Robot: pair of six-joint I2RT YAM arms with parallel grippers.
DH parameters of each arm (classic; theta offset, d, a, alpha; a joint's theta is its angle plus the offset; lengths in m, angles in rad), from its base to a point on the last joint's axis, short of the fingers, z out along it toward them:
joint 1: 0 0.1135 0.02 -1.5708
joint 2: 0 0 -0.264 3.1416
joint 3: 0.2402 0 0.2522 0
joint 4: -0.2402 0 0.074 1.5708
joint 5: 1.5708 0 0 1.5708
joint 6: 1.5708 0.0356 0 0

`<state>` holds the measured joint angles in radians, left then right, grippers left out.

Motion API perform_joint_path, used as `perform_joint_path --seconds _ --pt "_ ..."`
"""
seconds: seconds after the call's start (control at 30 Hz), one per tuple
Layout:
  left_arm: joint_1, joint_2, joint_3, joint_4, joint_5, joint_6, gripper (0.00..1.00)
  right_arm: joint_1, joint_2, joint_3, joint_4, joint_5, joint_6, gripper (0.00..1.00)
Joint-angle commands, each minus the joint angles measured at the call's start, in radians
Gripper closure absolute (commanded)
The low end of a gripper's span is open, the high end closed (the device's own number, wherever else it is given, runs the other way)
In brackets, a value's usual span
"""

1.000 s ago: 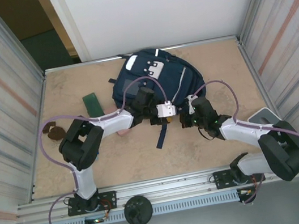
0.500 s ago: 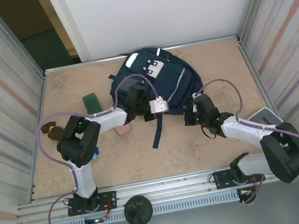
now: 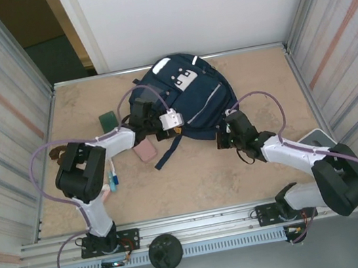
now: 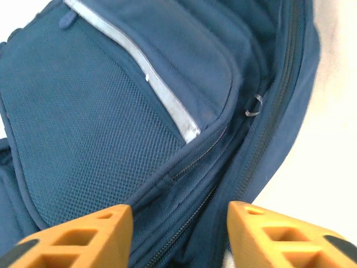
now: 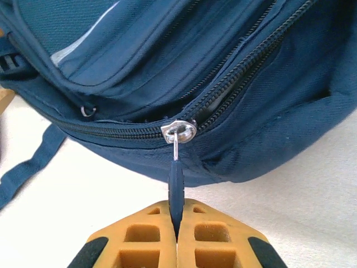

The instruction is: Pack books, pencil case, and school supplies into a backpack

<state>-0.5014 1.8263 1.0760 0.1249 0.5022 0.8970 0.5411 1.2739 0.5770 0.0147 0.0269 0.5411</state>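
**Desk:** Where does the backpack (image 3: pixel 194 100) lie?

**Photographer:** At 12 o'clock on the bench (image 3: pixel 200 178), front pockets up, one strap trailing toward 7 o'clock.

**Desk:** And the arms?

**Photographer:** The right gripper (image 5: pixel 177 223), at the bag's 5 o'clock edge, is pinched tight on the dark zipper pull (image 5: pixel 176 181). The zip gapes a little beyond the slider. The left gripper (image 4: pixel 178 215) hangs over the mesh pocket on the bag's 8 o'clock side, jaws parted, holding nothing.

**Desk:** Anything outside the bag?

**Photographer:** The pink pencil case (image 3: pixel 146 151) lies on the bench near the strap, at the bag's 7 o'clock. A blue-and-white pen (image 3: pixel 113 179) lies farther out toward 8 o'clock.
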Motion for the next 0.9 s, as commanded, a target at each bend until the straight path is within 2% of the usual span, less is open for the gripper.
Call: perform_joint_path --seconds 0.0,0.17,0.33,0.53,0.67,0.77,0.87 --pt "-0.059 -0.072 -0.023 -0.004 0.041 -0.04 0.44 0.034 0.012 0.046 0.02 -0.016 0.009 1.0" --pt "-0.137 -0.044 0.014 -0.037 0.032 -0.02 0.41 0.066 0.015 0.064 0.043 -0.024 0.013 1.0" --pt "-0.162 0.012 0.051 -0.039 0.064 -0.03 0.42 0.092 0.013 0.065 0.074 -0.027 0.032 1.0" --pt "-0.155 0.039 0.057 -0.043 0.063 -0.04 0.66 0.117 0.011 0.053 0.076 -0.003 0.036 1.0" --pt "-0.115 0.03 0.056 -0.068 0.078 -0.044 0.84 0.109 0.014 0.047 0.06 0.011 0.021 1.0" --pt "-0.08 0.004 0.046 -0.083 0.087 -0.051 0.93 0.087 0.025 0.049 0.023 0.039 0.017 1.0" --pt "-0.043 -0.03 0.022 -0.082 0.099 -0.059 0.98 0.047 0.041 0.054 -0.034 0.074 0.034 1.0"
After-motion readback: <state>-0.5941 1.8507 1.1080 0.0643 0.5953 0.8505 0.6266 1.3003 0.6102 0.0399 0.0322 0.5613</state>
